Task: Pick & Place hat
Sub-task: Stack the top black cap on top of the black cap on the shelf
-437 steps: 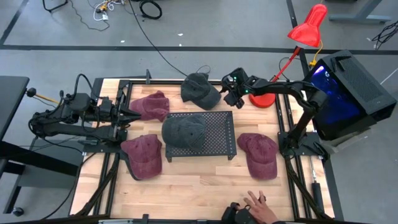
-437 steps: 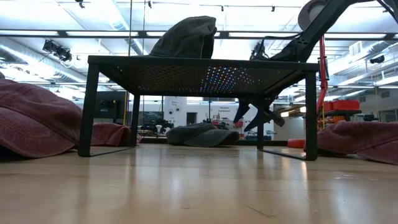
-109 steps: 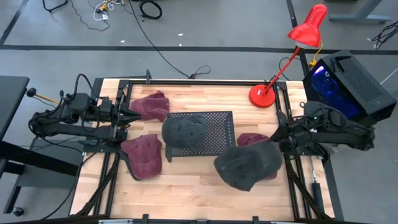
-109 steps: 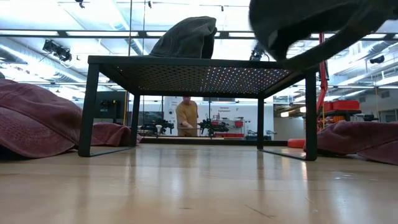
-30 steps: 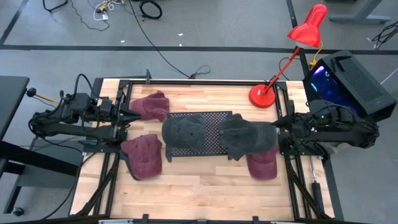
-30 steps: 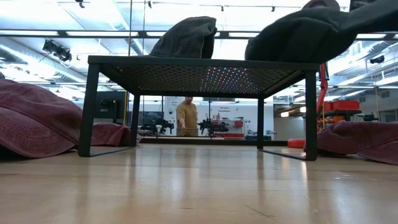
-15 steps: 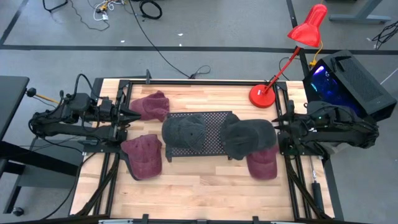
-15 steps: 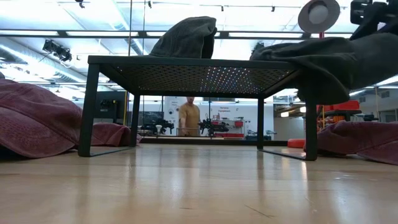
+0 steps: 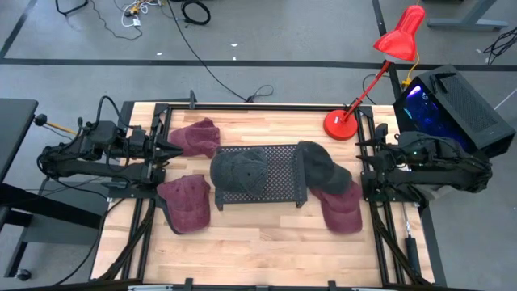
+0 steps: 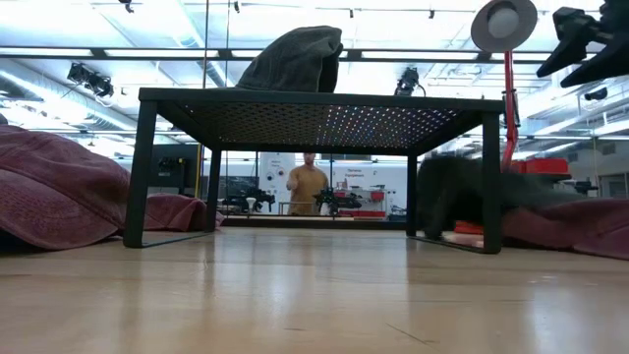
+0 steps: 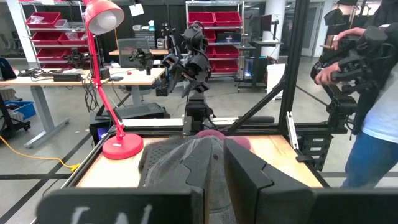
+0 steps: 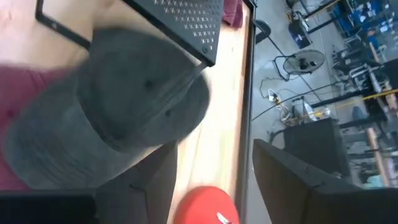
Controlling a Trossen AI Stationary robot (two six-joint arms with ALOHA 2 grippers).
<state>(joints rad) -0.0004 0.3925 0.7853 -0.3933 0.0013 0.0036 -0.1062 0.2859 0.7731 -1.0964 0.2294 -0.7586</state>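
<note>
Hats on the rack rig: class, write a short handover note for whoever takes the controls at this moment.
Right gripper: open, empty, off the rack's right end.
Left gripper: waiting at the left, by the maroon hats.
First grey hat: sits on the black mesh rack.
Second grey hat: released, down beside the rack's right legs, partly on a maroon hat; it looks like a missed placement.
Left: re-pick it and set it on the rack; three maroon hats remain on the table.

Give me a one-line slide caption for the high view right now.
Second grey hat lies off the mesh stand's right edge, overlapping a maroon hat; open right pincer beside it.
</note>
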